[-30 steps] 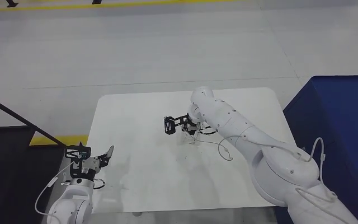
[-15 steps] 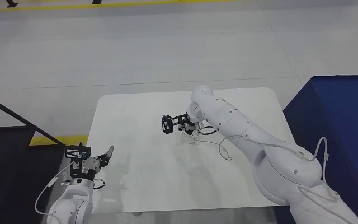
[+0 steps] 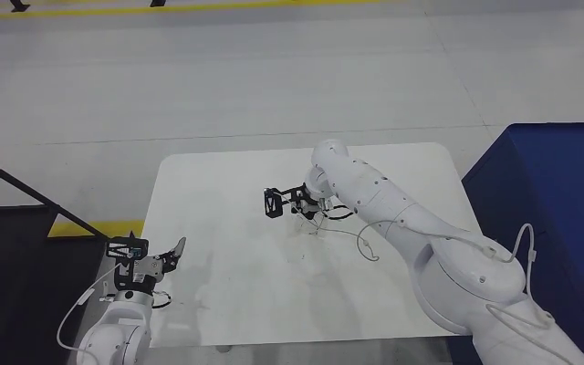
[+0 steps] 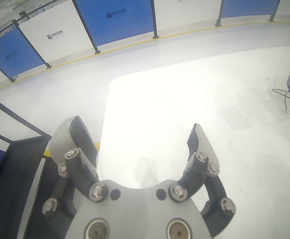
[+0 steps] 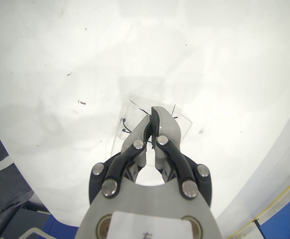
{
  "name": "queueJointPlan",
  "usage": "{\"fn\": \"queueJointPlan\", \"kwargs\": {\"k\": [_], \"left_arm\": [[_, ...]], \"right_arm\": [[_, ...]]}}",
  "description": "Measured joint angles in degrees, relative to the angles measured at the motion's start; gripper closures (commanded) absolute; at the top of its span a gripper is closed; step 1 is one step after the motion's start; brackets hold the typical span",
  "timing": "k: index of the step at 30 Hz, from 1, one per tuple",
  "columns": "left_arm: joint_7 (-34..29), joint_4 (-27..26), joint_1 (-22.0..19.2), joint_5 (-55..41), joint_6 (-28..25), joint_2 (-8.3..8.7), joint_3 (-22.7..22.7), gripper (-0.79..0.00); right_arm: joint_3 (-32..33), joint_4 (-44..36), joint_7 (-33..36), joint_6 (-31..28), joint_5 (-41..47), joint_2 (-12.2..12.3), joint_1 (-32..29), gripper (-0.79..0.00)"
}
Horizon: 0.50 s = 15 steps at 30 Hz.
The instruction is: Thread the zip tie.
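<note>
The white bench [image 3: 228, 301] carries a clear box [image 5: 181, 126] of zip ties [image 5: 124, 126] at its middle. The right pincer [image 5: 152, 113] is pressed together inside it (whether on a tie, I cannot tell). The left pincer [image 4: 135, 124] gapes at the near-left corner, so threading looks unstarted.

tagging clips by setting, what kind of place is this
Likely an industrial robot test hall: blue and white partition panels, a yellow floor line, and a white table standing alone.

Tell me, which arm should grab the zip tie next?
Right. The right gripper is shut among the zip ties in the clear box; the left gripper hangs open, far off.
</note>
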Motion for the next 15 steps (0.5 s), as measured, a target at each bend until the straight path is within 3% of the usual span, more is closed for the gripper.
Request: {"fn": "queueJointPlan", "kwargs": {"k": [4,15], "left_arm": [[0.0,0.0,0.0,0.0,0.0,0.00,0.0,-0.785],[0.0,0.0,0.0,0.0,0.0,0.00,0.0,-0.785]], "right_arm": [[0.0,-1.6,0.5,3.7,-3.5,0.3,-1.0,0.000],[1.4,-3.8,-0.4,-0.3,-4.9,2.5,-1.0,0.000]]}}
